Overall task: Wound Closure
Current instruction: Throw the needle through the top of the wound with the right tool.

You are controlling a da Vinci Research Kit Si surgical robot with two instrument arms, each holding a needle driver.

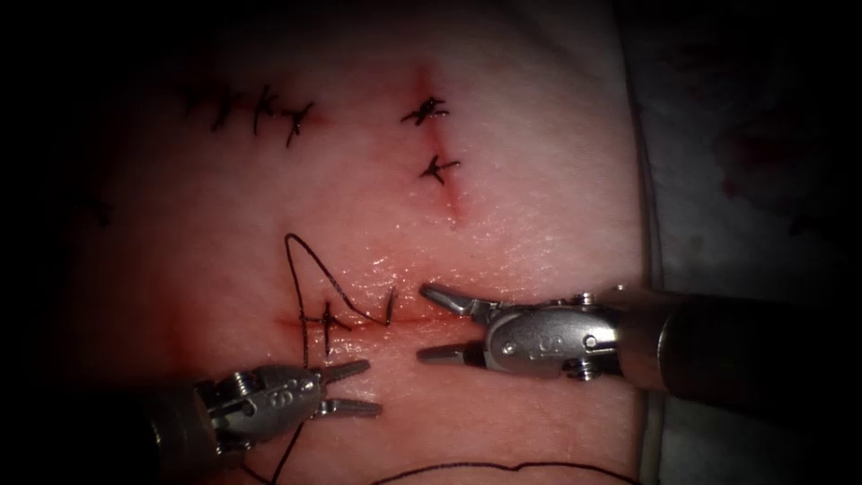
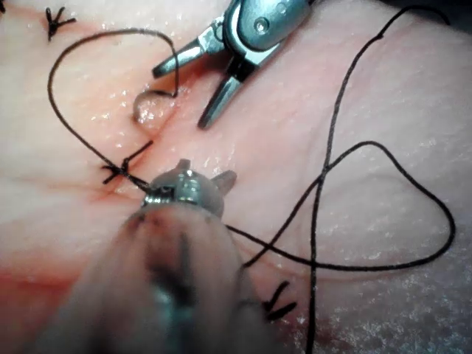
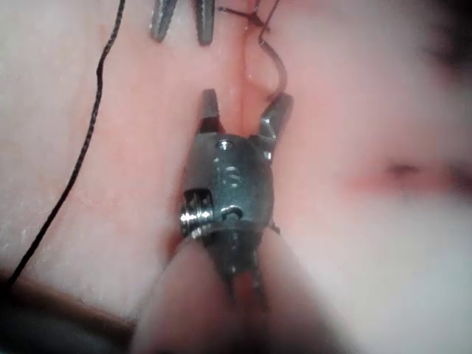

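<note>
Hovering level over the tissue (image 1: pixel 503 224), both pincers spread and empty: left pincer (image 1: pixel 352 388) below the cut (image 1: pixel 359 319), right pincer (image 1: pixel 429 323) straddling it beside the thread (image 1: pixel 310 269).

Your tissue (image 1: pixel 539 135) is the floor of everything here, a pale pink slab, and its right edge drops onto a grey cloth (image 1: pixel 745 135) with a few dark red spots. Across the slab you've got a horizontal cut (image 1: pixel 359 319), wet and glistening, with dark thread (image 1: pixel 310 269) looping up from a needle and past a stitch on it. More thread trails over the near surface. Knotted stitches (image 1: pixel 431 135) sit along a second reddened line farther back, others at far left.
</note>
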